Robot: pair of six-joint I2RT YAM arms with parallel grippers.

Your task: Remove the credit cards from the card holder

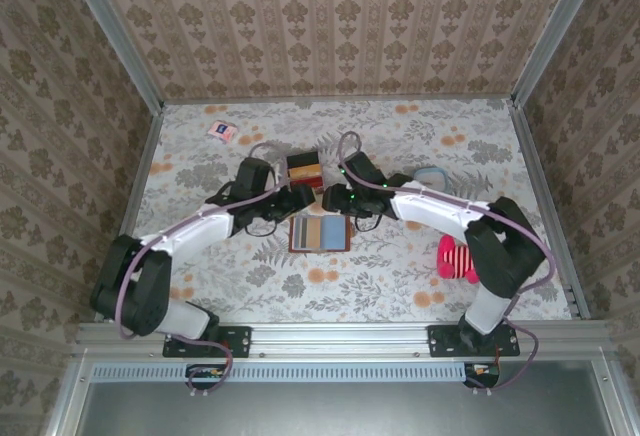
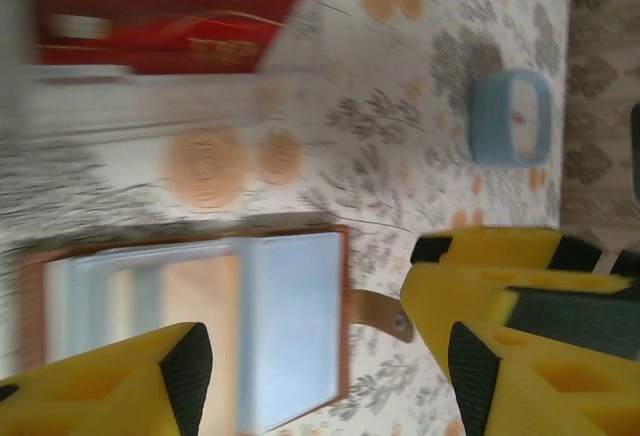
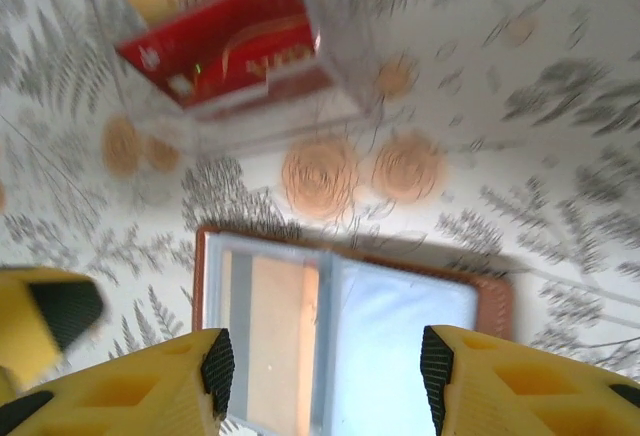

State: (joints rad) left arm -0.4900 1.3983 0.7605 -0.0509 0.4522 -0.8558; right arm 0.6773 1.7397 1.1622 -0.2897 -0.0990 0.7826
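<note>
Near edge of the table (image 1: pixel 400 286): left arm (image 1: pixel 190 231) and right arm (image 1: pixel 440 206) bolted side by side, both reaching in to meet at the middle.
Striped toy (image 1: pixel 455 258): pink and red, lying by the right arm's elbow, well apart from the action.
Card holder (image 1: pixel 320 233): brown, folded open and flat on the flowered cloth between the arms, grey-blue inside facing up, a tan strip among the pale panels.
Snap tab (image 2: pixel 380 316): sticking out from one edge of the card holder.
Credit cards: can't pick them out from the pockets, the wrist views are too blurred.
Left gripper (image 1: pixel 298 202): released, yellow fingers (image 2: pixel 150 381) spread wide, hovering just over the card holder's far edge, gripping nothing.
Right gripper (image 1: pixel 332 199): released too, jaws apart above the open card holder, nothing between them.
Red tray (image 1: pixel 303 168): red-and-orange, just beyond the two grippers.
Blue container (image 1: pixel 430 176): pale, just past the right forearm.
Pink packet (image 1: pixel 222 130): far left, well clear.
</note>
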